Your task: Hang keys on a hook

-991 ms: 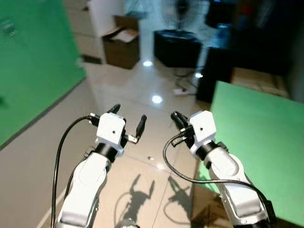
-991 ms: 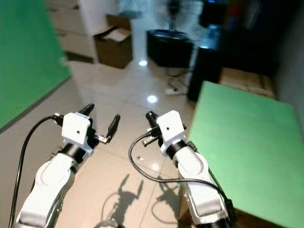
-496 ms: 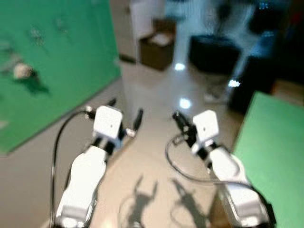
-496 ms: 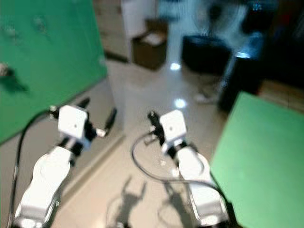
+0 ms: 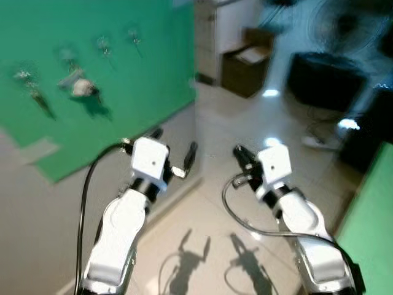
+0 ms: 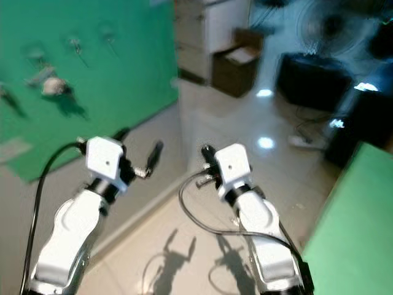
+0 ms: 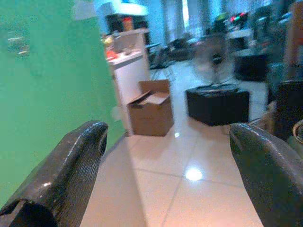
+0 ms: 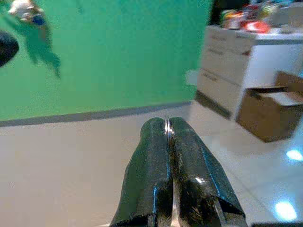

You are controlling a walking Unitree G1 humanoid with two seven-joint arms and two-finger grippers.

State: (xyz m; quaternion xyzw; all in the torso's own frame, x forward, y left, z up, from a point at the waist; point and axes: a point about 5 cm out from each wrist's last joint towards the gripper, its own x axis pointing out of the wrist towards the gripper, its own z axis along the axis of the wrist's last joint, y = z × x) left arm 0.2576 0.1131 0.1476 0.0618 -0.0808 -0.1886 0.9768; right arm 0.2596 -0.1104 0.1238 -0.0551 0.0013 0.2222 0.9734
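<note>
Two grippers reach out over the tiled floor beside the green wall panel (image 5: 92, 55). The left gripper (image 5: 175, 150) is spread wide, empty; the right gripper (image 8: 166, 142) is clenched on a thin metal key ring (image 8: 166, 124), its keys hidden. About four blurred hooks (image 5: 103, 44) stud the panel; something pale hangs from one.

Head eyes look down; all views share the green wall (image 5: 73, 67).
</note>
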